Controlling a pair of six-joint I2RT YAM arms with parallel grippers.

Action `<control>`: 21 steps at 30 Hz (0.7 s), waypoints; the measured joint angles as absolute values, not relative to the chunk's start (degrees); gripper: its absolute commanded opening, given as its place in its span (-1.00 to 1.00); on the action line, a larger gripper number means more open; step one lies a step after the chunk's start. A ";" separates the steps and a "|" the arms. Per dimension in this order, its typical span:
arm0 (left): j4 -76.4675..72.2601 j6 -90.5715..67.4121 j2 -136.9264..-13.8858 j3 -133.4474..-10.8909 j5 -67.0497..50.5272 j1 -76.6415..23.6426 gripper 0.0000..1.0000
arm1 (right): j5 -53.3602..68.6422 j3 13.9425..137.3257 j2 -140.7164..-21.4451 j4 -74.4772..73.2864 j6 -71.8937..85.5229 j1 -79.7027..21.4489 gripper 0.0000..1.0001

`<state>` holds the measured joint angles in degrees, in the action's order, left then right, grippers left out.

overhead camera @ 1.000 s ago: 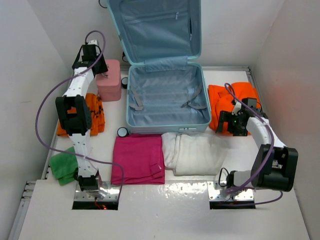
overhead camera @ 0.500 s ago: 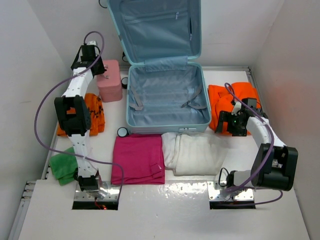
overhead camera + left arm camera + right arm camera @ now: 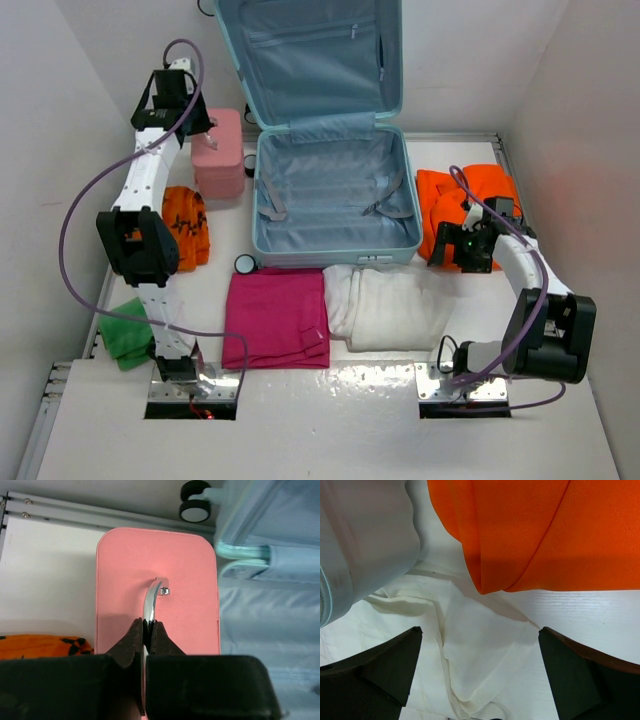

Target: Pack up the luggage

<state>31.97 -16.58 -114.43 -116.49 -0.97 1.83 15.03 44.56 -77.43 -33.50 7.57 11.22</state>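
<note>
Pinching the pink vanity case's (image 3: 120, 580) metal handle (image 3: 150, 605) with the left fingers (image 3: 131, 640), just left of the luggage (image 3: 330, 200) lying open on the desk (image 3: 330, 420); holding the right fingers (image 3: 385, 665) spread over cream cloth (image 3: 480, 655).

One suitcase (image 3: 330, 195), one pink case (image 3: 220, 160), and five cloths (image 3: 275, 315) (two orange, one each green, magenta, white).

Luggage (image 3: 335, 200) lies open at the back, in the middle. Small case (image 3: 222, 160) is just left of it. In front, L to R: luggage wheel (image 3: 245, 264), folded cloth (image 3: 277, 318), towel (image 3: 390, 308). Clothes pile (image 3: 448, 198) is on the rt. Far left: back cloth (image 3: 188, 225), front cloth (image 3: 125, 335).
</note>
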 measured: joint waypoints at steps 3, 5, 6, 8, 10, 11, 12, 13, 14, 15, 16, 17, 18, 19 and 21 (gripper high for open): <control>33.12 -16.53 -112.57 -116.66 -1.13 0.93 -1.00 | 15.20 44.40 -77.21 -33.45 7.60 11.29 0.98; 34.04 -16.38 -111.35 -116.77 -1.10 0.08 -1.00 | 15.29 44.31 -77.21 -33.45 7.60 11.40 0.98; 34.41 -16.32 -110.72 -116.79 -1.06 -0.45 -1.00 | 15.29 44.29 -77.19 -33.47 7.60 11.46 0.98; 35.05 -16.14 -109.14 -116.88 -0.67 -1.89 -1.00 | 15.33 44.27 -77.19 -33.50 7.60 11.51 0.98; 35.88 -15.99 -107.70 -117.51 -0.38 -3.51 -1.00 | 15.51 44.27 -77.14 -33.47 7.70 11.51 0.98; 36.18 -15.90 -107.09 -117.86 -0.21 -4.32 -1.00 | 15.53 44.27 -77.10 -33.50 7.75 11.51 0.98; 36.45 -15.77 -106.39 -118.08 -0.05 -5.15 -1.00 | 15.55 44.27 -77.03 -33.47 7.77 11.51 0.98; 36.86 -15.75 -105.60 -118.28 0.10 -6.13 -1.00 | 15.62 44.27 -76.97 -33.47 7.79 11.51 0.98; 37.17 -15.75 -104.84 -118.39 0.34 -6.98 -1.00 | 15.66 44.27 -76.88 -33.50 7.81 11.51 0.98; 37.39 -15.77 -104.12 -118.45 0.51 -7.79 -1.00 | 15.70 44.27 -76.77 -33.47 7.81 11.53 0.98; 37.60 -15.79 -103.42 -118.54 0.69 -8.67 -1.00 | 15.75 44.27 -76.66 -33.50 7.81 11.53 0.98; 37.78 -15.86 -102.80 -118.69 0.84 -9.54 -1.00 | 15.75 44.27 -76.55 -33.47 7.81 11.53 0.98; 37.87 -15.92 -102.35 -118.80 1.08 -10.39 -1.00 | 15.77 44.27 -76.36 -33.50 7.81 11.53 0.98; 37.93 -15.99 -102.00 -118.87 1.32 -11.27 -1.00 | 15.77 44.27 -76.18 -33.50 7.81 11.53 0.98; 38.20 -16.03 -101.67 -119.17 1.74 -13.13 -1.00 | 15.79 44.23 -75.53 -33.45 7.81 11.55 0.98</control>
